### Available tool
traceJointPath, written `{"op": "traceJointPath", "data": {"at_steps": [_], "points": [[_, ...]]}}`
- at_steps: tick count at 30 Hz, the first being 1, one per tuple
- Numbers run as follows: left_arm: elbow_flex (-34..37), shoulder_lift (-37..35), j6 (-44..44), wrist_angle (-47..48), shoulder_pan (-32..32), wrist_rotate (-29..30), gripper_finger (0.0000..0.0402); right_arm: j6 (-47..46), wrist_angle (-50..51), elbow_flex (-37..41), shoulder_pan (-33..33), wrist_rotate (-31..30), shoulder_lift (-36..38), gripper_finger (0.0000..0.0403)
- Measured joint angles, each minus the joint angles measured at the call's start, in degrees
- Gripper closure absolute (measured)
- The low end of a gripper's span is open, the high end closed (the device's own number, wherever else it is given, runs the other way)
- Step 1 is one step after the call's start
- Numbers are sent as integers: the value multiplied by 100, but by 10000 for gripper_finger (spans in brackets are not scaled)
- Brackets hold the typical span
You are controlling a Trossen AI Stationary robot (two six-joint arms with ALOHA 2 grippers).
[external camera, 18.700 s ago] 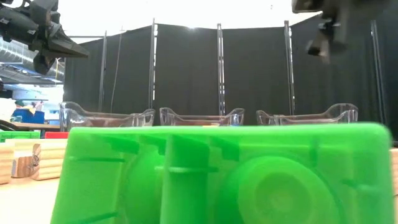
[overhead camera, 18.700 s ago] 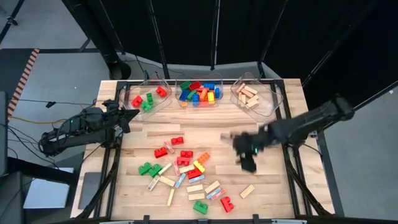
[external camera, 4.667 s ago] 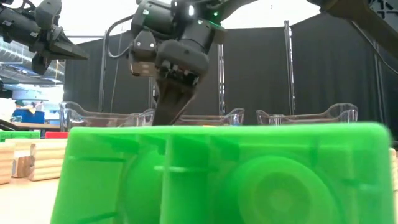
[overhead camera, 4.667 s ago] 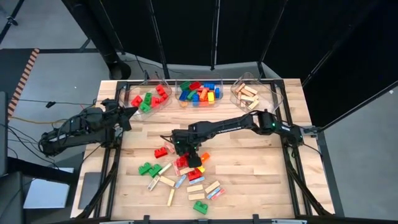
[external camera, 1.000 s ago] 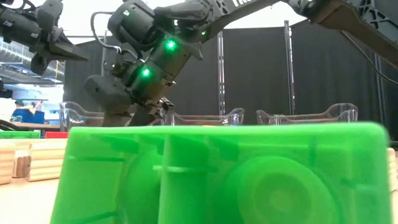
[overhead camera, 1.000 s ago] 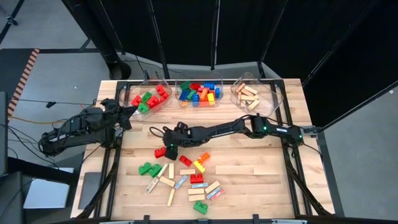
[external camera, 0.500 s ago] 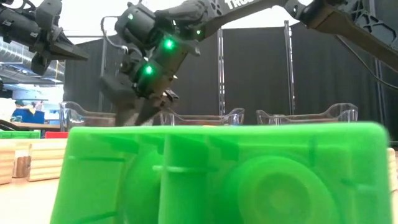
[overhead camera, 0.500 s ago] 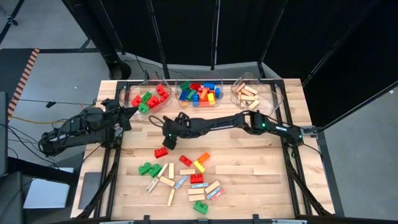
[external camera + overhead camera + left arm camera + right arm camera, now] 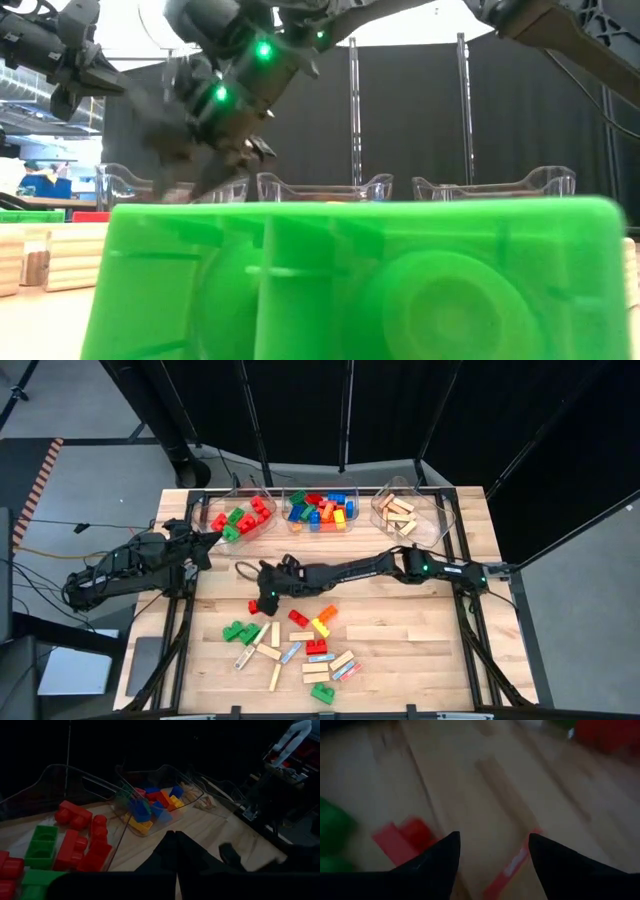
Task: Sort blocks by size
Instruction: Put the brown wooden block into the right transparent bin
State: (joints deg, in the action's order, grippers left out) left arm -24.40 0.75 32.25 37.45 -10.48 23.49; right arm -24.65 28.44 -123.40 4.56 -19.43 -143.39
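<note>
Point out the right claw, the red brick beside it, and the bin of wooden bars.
right claw [image 9: 266, 600], high view, between its fingertips
red brick [image 9: 259, 605], high view, its top face
bin of wooden bars [image 9: 436, 526], high view, clear near rim

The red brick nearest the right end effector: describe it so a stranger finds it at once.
Start at the wooden table and find the loose pile of blocks in its near half. The red brick lies alone at the pile's far left corner, just below the right end effector, apart from the other reds.
</note>
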Motion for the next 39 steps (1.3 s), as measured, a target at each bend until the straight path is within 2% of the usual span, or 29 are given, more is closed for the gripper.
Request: {"op": "traceJointPath", "data": {"at_steps": [9, 14, 17, 21, 27, 31, 35, 39], "points": [[0, 0, 0, -2, -1, 2, 400, -297, -158, 541, -2, -188, -9, 157], [0, 0, 0, -2, 0, 2, 399, -373, -178, 750, -64, -111, -9, 179], [0, 0, 0, -2, 0, 2, 400, -390, -138, 854, -105, 161, -1, 224], [0, 0, 0, -3, -2, 2, 399, -252, -109, 864, -133, 344, 10, 336], [0, 2, -2, -3, -2, 4, 399, 163, 136, 437, -116, 552, 34, 331], [0, 2, -2, -1, -2, 4, 399, 511, 573, 187, -158, 536, 366, 331], [0, 2, -2, -2, -2, 4, 400, 882, 1039, 163, -230, 533, 1040, 331], [2, 2, -2, -2, -2, 4, 399, 1781, 1560, 152, -221, 533, 1955, 331]]}}
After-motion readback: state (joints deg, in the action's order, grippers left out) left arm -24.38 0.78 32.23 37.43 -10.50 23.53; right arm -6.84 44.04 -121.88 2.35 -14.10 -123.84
